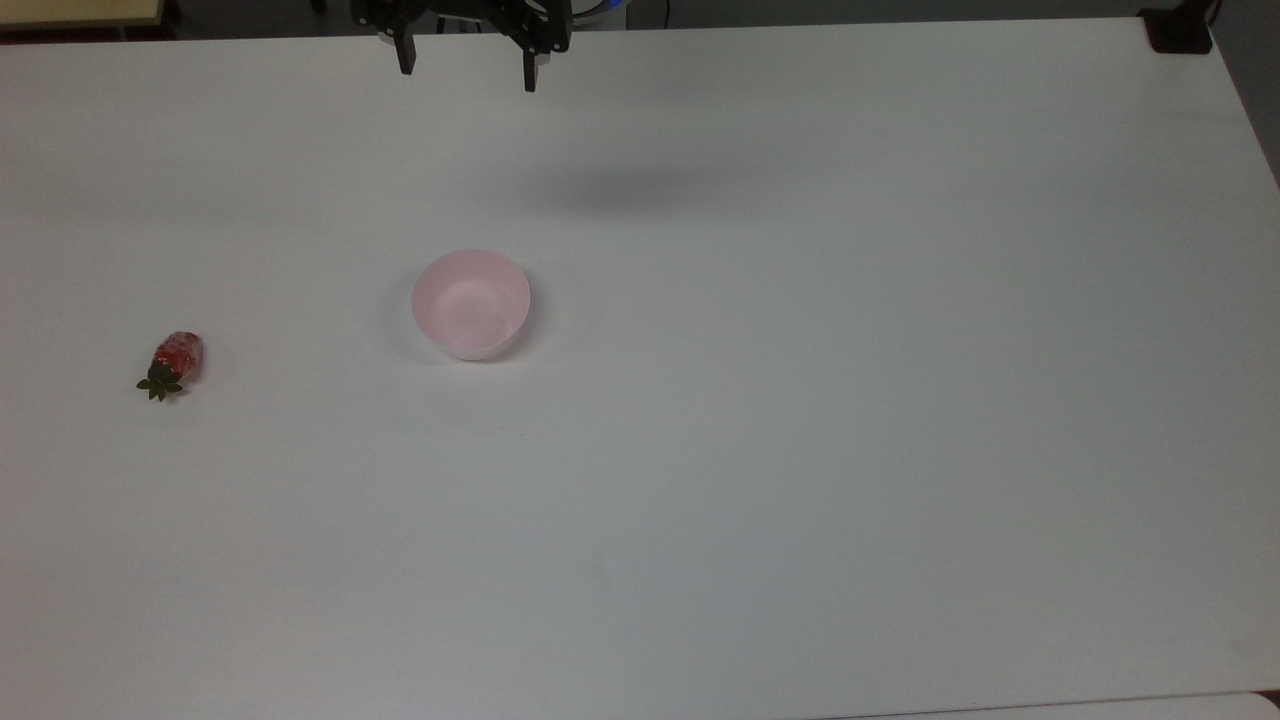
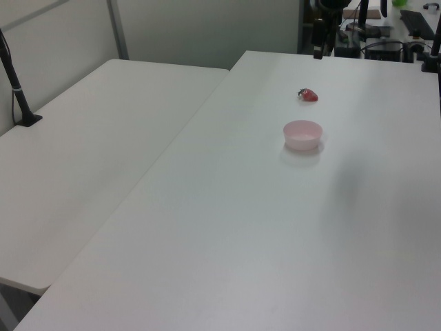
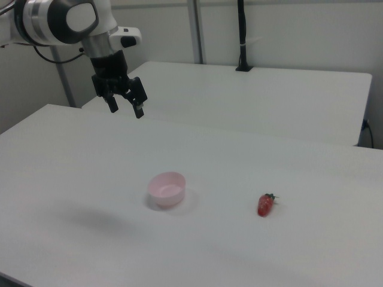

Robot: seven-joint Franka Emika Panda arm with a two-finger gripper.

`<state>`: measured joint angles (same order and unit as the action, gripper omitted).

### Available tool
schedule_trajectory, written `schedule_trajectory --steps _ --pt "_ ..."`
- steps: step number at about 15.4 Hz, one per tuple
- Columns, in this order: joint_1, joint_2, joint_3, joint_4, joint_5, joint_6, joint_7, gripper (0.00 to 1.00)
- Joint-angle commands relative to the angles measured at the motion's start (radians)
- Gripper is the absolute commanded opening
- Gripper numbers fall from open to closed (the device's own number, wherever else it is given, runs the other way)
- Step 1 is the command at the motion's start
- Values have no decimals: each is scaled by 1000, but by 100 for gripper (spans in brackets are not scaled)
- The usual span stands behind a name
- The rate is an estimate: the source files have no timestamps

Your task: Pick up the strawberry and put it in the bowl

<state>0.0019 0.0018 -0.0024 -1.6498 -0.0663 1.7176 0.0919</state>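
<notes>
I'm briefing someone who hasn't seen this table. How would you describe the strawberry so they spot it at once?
Start from the big white table and find the pale pink bowl near its middle. In the top view, look well to the top view's left of the bowl: the strawberry lies alone on its side. It is small, glossy red with a dark green leafy cap, far smaller than the bowl.

Top view: arm cut off by the upper edge, leaving the gripper (image 1: 466,70) as two dark fingers. Left view: gripper (image 2: 318,49) mostly cropped at the top edge; strawberry (image 2: 309,94) small, the cap a dark tuft. Right view: arm (image 3: 54,21) cropped at the left edge.
</notes>
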Motion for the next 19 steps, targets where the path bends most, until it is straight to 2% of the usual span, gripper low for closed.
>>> schedule_trajectory --steps 1,14,17,19 --pt "0 -14 -11 -5 11 -4 -17 100" --pt "-17 -14 -11 -5 25 -1 -44 100" --pt "-26 -17 -33 -4 25 0 -167 100" --pt "-60 -16 -34 -5 23 7 -269 100"
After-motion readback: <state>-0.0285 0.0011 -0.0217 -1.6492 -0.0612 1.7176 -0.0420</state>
